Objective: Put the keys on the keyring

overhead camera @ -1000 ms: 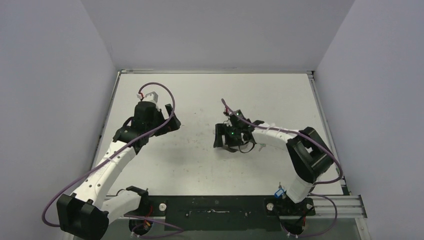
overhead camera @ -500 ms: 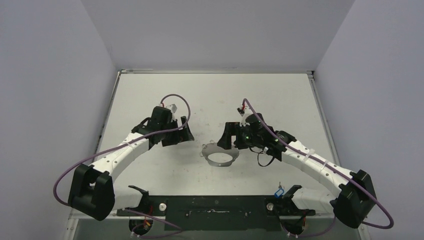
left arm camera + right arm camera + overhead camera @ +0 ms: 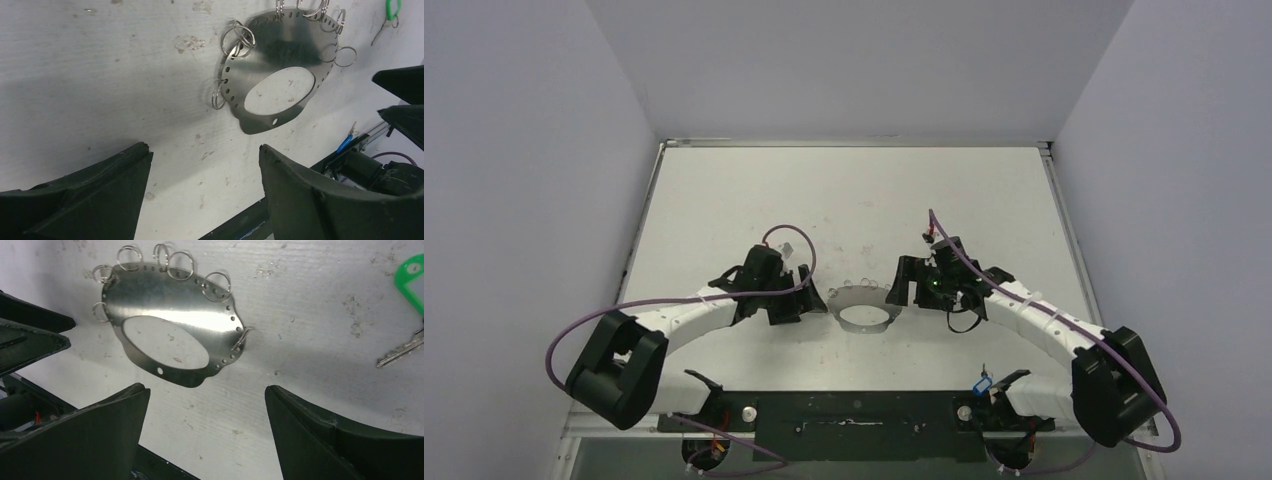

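The keyring (image 3: 170, 295) lies flat on the table. The left gripper (image 3: 204, 150) and right gripper (image 3: 206, 388) flank it, jaws apart and empty, probably ready to pin it steady. A green key (image 3: 400, 352) lies untouched near its right side.

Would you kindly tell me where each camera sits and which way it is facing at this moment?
Top external: above and behind the bases, looking down on the table; both arms show, left arm and right arm, with the keyring between them.
Left wrist: on the left arm, facing down at the keyring; left jaws, open, frame the bottom.
Right wrist: on the right arm, facing the keyring and green key; right jaws, open, below.
Shared: all three views show the keyring.
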